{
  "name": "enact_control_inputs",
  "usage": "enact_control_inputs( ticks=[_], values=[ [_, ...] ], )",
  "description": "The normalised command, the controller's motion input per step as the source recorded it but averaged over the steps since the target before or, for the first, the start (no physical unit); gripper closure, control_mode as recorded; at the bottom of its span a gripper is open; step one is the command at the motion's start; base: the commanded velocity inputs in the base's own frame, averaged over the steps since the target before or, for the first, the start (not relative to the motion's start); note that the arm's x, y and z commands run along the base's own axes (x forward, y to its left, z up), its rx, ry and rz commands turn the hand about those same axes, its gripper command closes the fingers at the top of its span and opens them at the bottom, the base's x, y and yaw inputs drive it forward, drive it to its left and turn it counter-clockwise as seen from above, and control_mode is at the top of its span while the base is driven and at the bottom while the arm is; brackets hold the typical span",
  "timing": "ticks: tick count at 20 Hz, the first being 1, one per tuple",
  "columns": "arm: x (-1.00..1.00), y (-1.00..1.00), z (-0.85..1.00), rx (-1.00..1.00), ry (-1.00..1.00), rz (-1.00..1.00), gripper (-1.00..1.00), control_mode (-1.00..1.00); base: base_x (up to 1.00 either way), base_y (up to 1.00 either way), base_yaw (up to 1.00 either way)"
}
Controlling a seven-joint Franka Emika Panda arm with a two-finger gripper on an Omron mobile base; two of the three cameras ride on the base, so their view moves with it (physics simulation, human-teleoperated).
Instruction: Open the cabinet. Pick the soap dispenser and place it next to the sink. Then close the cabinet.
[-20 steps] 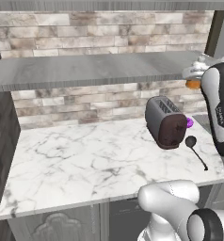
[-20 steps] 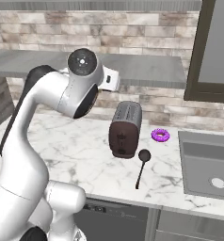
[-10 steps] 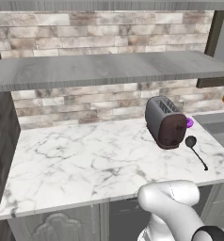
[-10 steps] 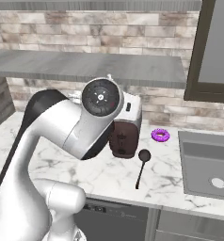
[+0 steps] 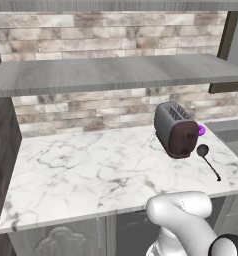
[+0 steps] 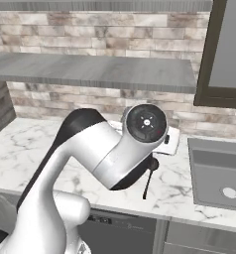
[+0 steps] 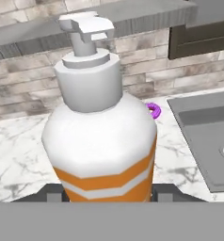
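Note:
The soap dispenser [image 7: 102, 136], white with orange stripes and a white pump top, stands upright and close in the hand view. My gripper [image 7: 107, 192] is shut on its lower body, a dark fingertip [image 7: 52, 192] at each side. Behind it lie the marble counter and, to the right, the grey sink [image 7: 203, 136]. The sink [image 6: 216, 171] also sits at the right of the right base view. A grey shelf board [image 5: 116, 72] spans the wall, with a dark window frame [image 5: 230, 35] at its right end. The shelf [image 6: 100, 69] is bare.
A dark toaster [image 5: 175, 129] stands on the white marble counter [image 5: 91, 170], a purple round thing [image 5: 201, 130] behind it and a black spoon [image 5: 208, 160] in front. My bent arm [image 6: 105, 154] hides the toaster in the right base view.
The arm has swung away from the shelf's right end, down and toward the sink, carrying the soap dispenser. It has left the left base view and now covers the toaster in the right one.

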Motion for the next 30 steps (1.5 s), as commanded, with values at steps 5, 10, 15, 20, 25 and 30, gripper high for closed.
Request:
enact_control_inputs(
  ticks=[5, 10, 15, 20, 25, 30],
  values=[
    [0.13, -0.26, -0.68, 0.00, 0.23, -0.08, 1.00, -1.00, 0.00, 0.00, 0.00],
    [0.36, -0.05, -0.65, 0.00, 0.13, -0.06, 1.00, -1.00, 0.00, 0.00, 0.00],
    [0.35, 0.00, -0.64, 0.00, 0.01, -0.02, 1.00, -1.00, 0.00, 0.00, 0.00],
    [0.41, 0.00, -0.74, 0.00, 0.00, 0.00, 1.00, -1.00, 0.00, 0.00, 0.00],
    [0.50, -0.04, -0.57, -0.01, 0.05, -0.04, 1.00, -1.00, 0.00, 0.00, 0.00],
    [0.50, -0.17, -0.17, -0.06, 0.23, -0.08, 1.00, -1.00, 0.00, 0.00, 0.00]
  ],
)
